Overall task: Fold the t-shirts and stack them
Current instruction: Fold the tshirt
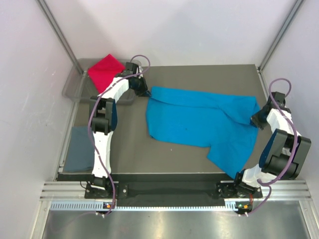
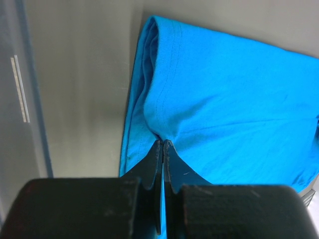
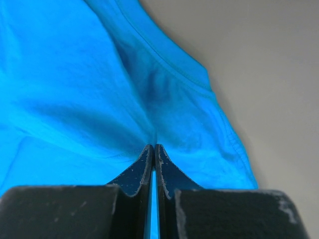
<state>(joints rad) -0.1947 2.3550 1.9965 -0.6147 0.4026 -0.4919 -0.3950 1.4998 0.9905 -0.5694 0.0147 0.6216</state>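
Spanning the dark table (image 1: pixel 199 74) from left to right, the turquoise-blue t-shirt (image 1: pixel 199 122) lay spread open but rumpled. Its near-right part reached the table's front edge.

Left gripper (image 1: pixel 144 93): it stood at the far-left corner of the turquoise-blue t-shirt. In the left wrist view the jaws were pressed together on a fold of that shirt, beside a stitched hem, and the blue cloth puckered up to the fingertips (image 2: pixel 158 149).

Right gripper (image 1: pixel 255 121): it stood at the right edge of the same shirt. In the right wrist view the jaws were likewise pinched tight on the blue cloth, with creases running into the fingertips (image 3: pixel 147 152) and a seamed edge just beyond them.

Crimson red t-shirt (image 1: pixel 105 71): it lay to the left of the turquoise-blue t-shirt and farther back, folded into a rough square and resting in the clear grey tray (image 1: pixel 70 87), close behind the left gripper.

Slate grey-blue t-shirt (image 1: pixel 79 149): it lay flat, well apart to the left of the turquoise-blue t-shirt and on the nearer side, partly hidden behind the left arm. The three shirts were separate, none touching another.
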